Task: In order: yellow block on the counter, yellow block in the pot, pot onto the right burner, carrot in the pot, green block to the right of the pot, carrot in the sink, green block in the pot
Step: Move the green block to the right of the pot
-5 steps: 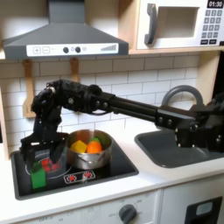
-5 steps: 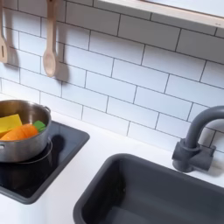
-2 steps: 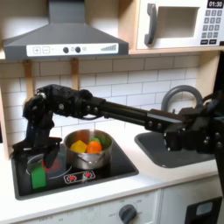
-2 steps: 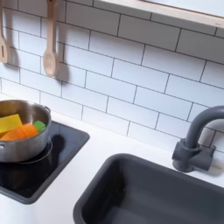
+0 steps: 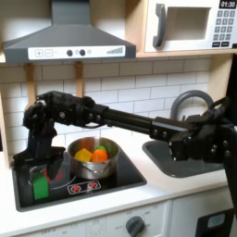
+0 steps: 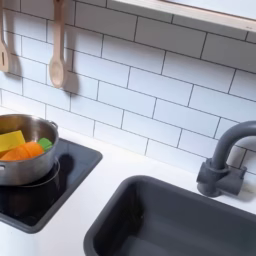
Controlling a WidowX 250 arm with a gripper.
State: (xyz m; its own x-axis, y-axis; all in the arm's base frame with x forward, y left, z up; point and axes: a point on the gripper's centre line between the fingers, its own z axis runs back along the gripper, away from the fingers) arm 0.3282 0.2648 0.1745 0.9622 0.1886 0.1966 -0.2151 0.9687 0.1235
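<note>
Gripper point(image 5: 41, 172) is down at the first exterior view's left end of the black stovetop point(image 5: 111, 185), right over the green block point(image 5: 41, 185). Fingers look like they straddle the block's top, not clamped, just apart around it. Block stands upright, just beside the pot point(image 5: 95, 159) on its left in that view. Pot holds the yellow block point(image 6: 11, 140) and the carrot point(image 6: 24, 152) in both exterior views. Sink point(image 6: 180, 225) sits off to the right.
</note>
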